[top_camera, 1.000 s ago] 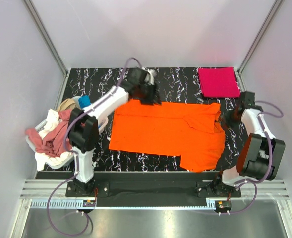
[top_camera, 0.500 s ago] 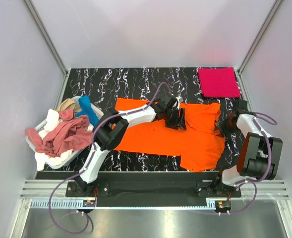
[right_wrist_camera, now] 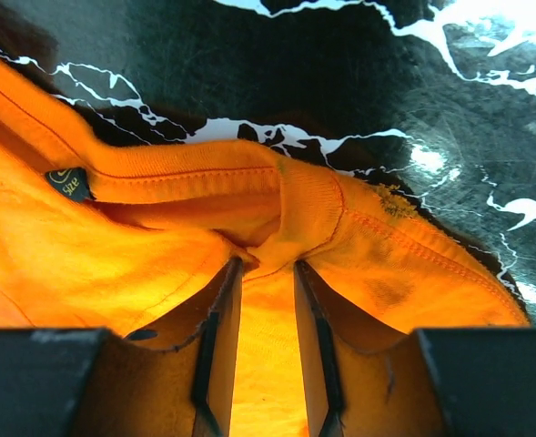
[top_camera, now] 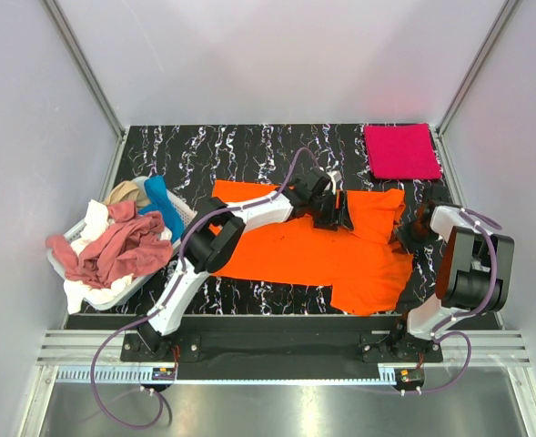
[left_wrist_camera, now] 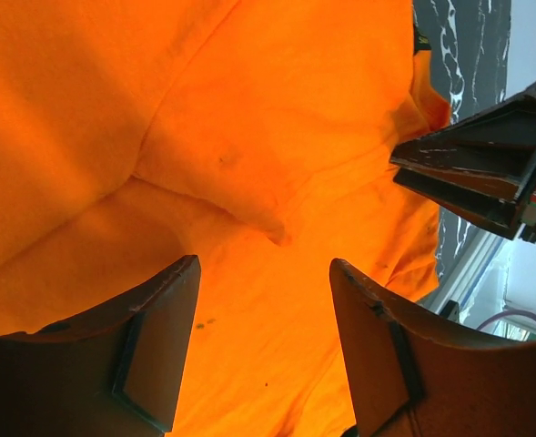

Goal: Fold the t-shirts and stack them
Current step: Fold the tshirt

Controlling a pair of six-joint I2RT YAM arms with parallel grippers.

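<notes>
The orange t-shirt (top_camera: 295, 250) lies spread flat across the middle of the black marbled table (top_camera: 249, 150), its near hem close to the front edge and stepped at the near right corner. At its right edge the right gripper (top_camera: 402, 237) is over the collar (right_wrist_camera: 195, 173), its two fingers (right_wrist_camera: 220, 364) part open, just beside the size tag (right_wrist_camera: 65, 182). The left gripper (top_camera: 329, 211) hangs over the shirt's far middle, fingers (left_wrist_camera: 158, 346) apart with only cloth beneath. Bare tabletop runs along most of the far side. A folded crimson-pink t-shirt (top_camera: 401, 151) sits in the far right corner, apart from the orange one. Off the left edge, a white basket (top_camera: 186, 213) holds a heap: a rose-red shirt (top_camera: 113, 250), a white one (top_camera: 85, 293), a tan one (top_camera: 122, 192) and a blue one (top_camera: 161, 205)
</notes>
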